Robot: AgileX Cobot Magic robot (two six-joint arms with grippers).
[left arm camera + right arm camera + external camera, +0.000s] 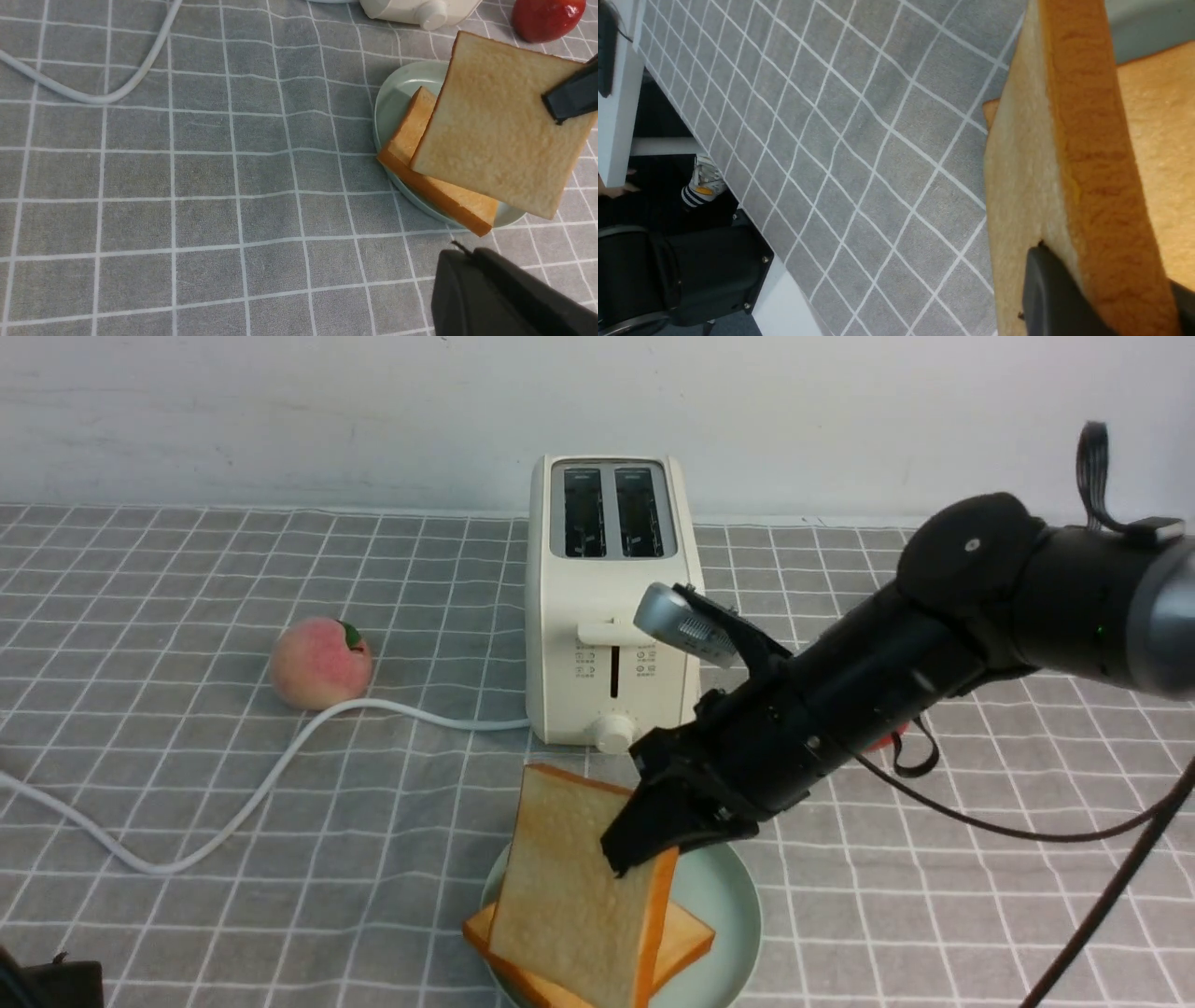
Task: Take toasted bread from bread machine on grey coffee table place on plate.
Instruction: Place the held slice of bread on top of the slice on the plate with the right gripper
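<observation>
Above the plate (733,915), your right hand (1120,303) has its jaws closed on one slice of toast (574,887), a finger on each face, held tilted. Under it, the other slice (448,193) lies on the plate, one end reaching past the rim. Your left hand (61,985), shut and with nothing in its grip, is near the worktop's (233,915) near left corner. Behind the plate you have the toaster (611,607), both slots empty, its white cord (280,765) curving off to the left past a peach (320,665). Something round and red (546,18) sits to the toaster's right, mostly hidden by your right arm (840,691) in the front view.
</observation>
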